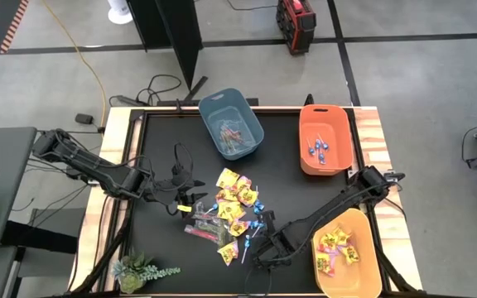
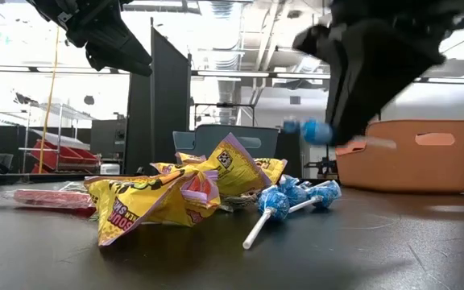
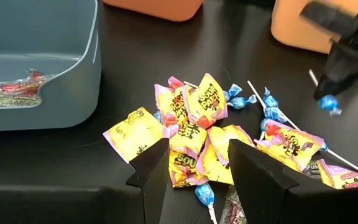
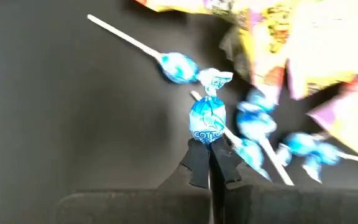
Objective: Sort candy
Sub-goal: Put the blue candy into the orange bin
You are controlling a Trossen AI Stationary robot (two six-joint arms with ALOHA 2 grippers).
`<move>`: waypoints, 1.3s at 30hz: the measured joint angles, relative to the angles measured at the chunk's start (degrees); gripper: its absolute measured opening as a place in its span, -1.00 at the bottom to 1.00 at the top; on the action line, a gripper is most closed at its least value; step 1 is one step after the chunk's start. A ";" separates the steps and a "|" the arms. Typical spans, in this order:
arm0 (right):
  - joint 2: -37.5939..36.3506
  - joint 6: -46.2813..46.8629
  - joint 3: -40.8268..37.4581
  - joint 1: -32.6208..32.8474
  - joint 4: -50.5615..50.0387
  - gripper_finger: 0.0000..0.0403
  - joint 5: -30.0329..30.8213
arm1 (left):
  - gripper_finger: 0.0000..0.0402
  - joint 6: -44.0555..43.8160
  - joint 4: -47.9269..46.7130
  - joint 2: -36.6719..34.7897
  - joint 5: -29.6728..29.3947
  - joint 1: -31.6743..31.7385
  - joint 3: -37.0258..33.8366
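Right tool [image 4: 209, 167] clenched on 1 blue lollipop [image 4: 207, 121]

It hangs just beside the candy pile [image 1: 234, 211], stick pointing into the tool; left tool [image 3: 197, 171], released, hovers over the pile.

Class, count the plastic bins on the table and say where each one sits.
3. The blue-grey bin sits at the far edge, left of centre; the orange bin sits at the far right; the pale orange bin sits at the near right corner. None looks hidden.
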 joint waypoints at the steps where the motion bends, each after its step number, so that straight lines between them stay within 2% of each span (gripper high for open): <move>1: 0.00 0.01 1.39 0.21 -2.01 -1.00 1.61 | -0.20 0.00 0.00 0.00 0.00 0.00 0.00; 6: -0.65 0.45 6.64 0.33 -7.48 -1.00 10.24 | -0.20 0.02 0.00 0.00 -0.01 0.00 0.00; 14: -7.69 -10.34 3.51 -0.91 13.32 -1.00 10.14 | -0.20 0.02 0.01 0.00 0.00 0.00 0.00; 18: -13.54 -14.24 -2.90 -3.18 23.31 -1.00 8.25 | -0.20 0.04 0.01 0.00 -0.01 0.00 0.00; 21: -20.16 -14.48 -11.26 -5.98 30.69 -1.00 7.93 | -0.20 0.04 0.00 0.00 0.00 0.00 0.00; 25: -31.17 -10.43 -22.94 -9.46 32.77 -1.00 12.93 | -0.20 0.04 0.00 0.00 0.00 0.00 0.00; 28: -40.45 -3.53 -29.05 -11.94 28.71 -1.00 19.78 | -0.20 0.07 0.00 0.00 0.00 0.00 0.00; 32: -50.16 10.33 -32.39 -15.77 15.35 -1.00 24.99 | -0.20 0.78 0.09 0.00 -0.02 0.00 0.00; 35: -55.26 21.98 -32.82 -20.18 1.91 -1.00 25.80 | -0.20 0.91 0.11 0.00 -0.02 0.00 0.00; 39: -57.16 33.78 -32.99 -26.00 -13.37 -1.00 25.17 | -0.20 0.92 0.17 0.00 -0.02 0.00 0.00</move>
